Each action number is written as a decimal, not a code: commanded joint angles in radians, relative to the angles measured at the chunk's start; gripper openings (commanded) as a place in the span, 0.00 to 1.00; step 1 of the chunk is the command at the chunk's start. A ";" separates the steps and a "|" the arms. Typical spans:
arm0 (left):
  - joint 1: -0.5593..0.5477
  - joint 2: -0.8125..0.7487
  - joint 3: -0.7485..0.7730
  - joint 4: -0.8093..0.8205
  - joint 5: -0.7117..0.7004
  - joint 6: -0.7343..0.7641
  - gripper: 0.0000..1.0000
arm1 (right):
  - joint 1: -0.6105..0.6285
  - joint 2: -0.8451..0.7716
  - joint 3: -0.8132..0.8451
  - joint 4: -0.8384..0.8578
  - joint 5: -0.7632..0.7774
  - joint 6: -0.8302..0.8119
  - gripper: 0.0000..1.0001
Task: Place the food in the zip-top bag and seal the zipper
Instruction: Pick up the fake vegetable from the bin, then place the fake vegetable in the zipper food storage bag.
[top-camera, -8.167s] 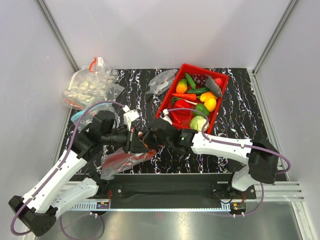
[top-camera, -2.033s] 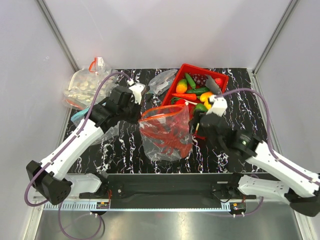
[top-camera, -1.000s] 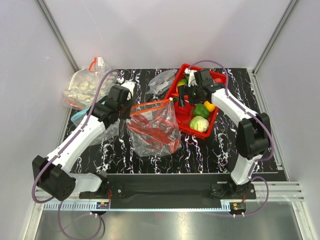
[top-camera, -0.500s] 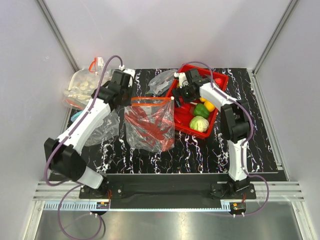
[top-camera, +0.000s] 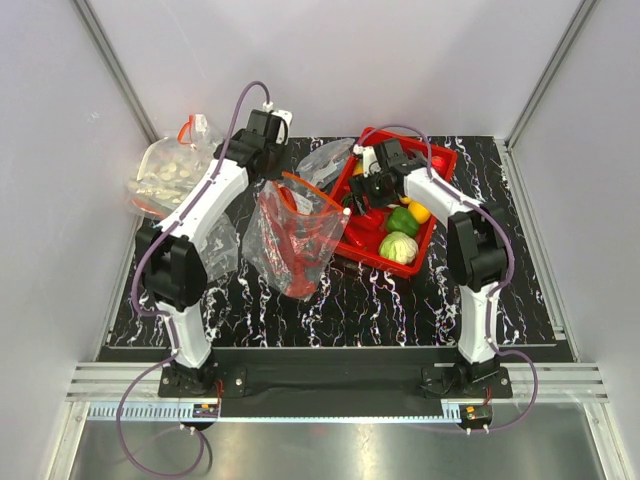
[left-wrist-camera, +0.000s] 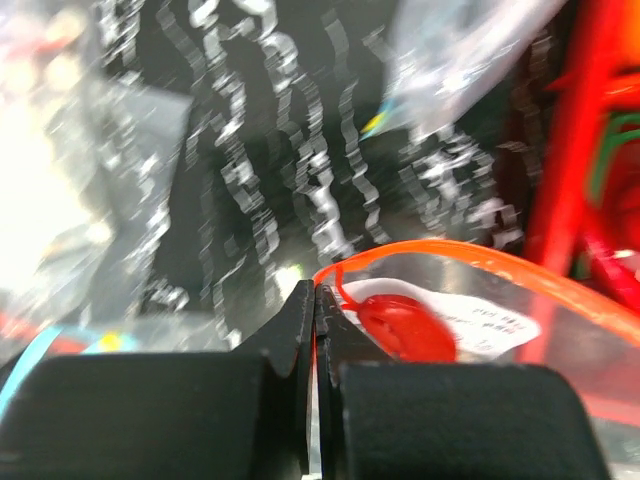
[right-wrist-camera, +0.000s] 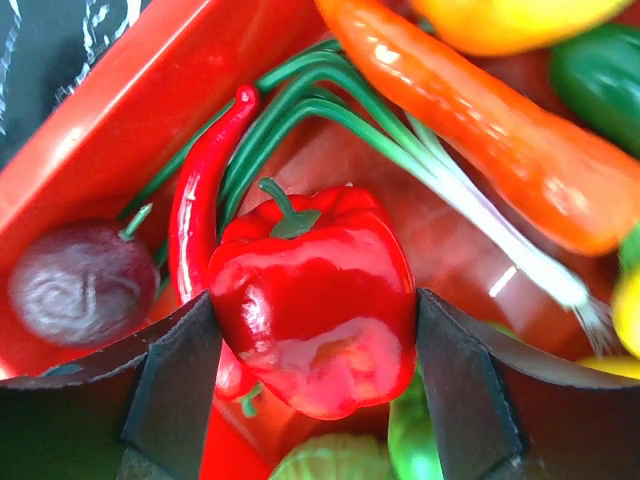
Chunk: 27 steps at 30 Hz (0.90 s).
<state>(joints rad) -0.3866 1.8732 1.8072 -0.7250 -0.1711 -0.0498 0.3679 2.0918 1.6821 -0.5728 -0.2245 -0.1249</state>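
The zip-top bag (top-camera: 292, 240) hangs over the table left of the tray, clear and crinkly, with red food (top-camera: 300, 232) inside. Its red-orange zipper (top-camera: 318, 193) runs along the open mouth. My left gripper (top-camera: 280, 172) is shut on the mouth edge; in the left wrist view the jaws (left-wrist-camera: 315, 297) pinch the plastic beside the zipper (left-wrist-camera: 450, 255). My right gripper (top-camera: 362, 195) is down in the red tray (top-camera: 442, 160). In its wrist view both fingers (right-wrist-camera: 175, 370) press the sides of a red bell pepper (right-wrist-camera: 315, 290), so that gripper (right-wrist-camera: 312, 300) is shut on it.
Round the pepper lie a red chilli (right-wrist-camera: 195, 200), an orange carrot (right-wrist-camera: 480, 140), a dark purple piece (right-wrist-camera: 80, 285) and green pieces (top-camera: 400, 245). A bag of pale round pieces (top-camera: 175, 170) sits at the back left, another clear bag (top-camera: 325, 160) beside the tray.
My left arm has swung back, carrying the bag's mouth toward the tray. My right gripper has closed in on the red bell pepper in the tray.
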 joint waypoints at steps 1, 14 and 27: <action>-0.024 -0.014 0.044 0.188 0.160 0.008 0.00 | -0.030 -0.130 -0.013 0.028 0.072 0.115 0.34; -0.186 0.026 0.092 0.248 0.220 0.090 0.00 | -0.107 -0.551 -0.278 0.198 -0.050 0.320 0.33; -0.279 -0.045 0.106 0.161 0.100 0.054 0.86 | -0.107 -0.757 -0.519 0.304 -0.001 0.419 0.33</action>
<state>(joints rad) -0.6514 1.8992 1.8462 -0.5529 0.0525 0.0238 0.2592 1.3884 1.1698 -0.3332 -0.2276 0.2703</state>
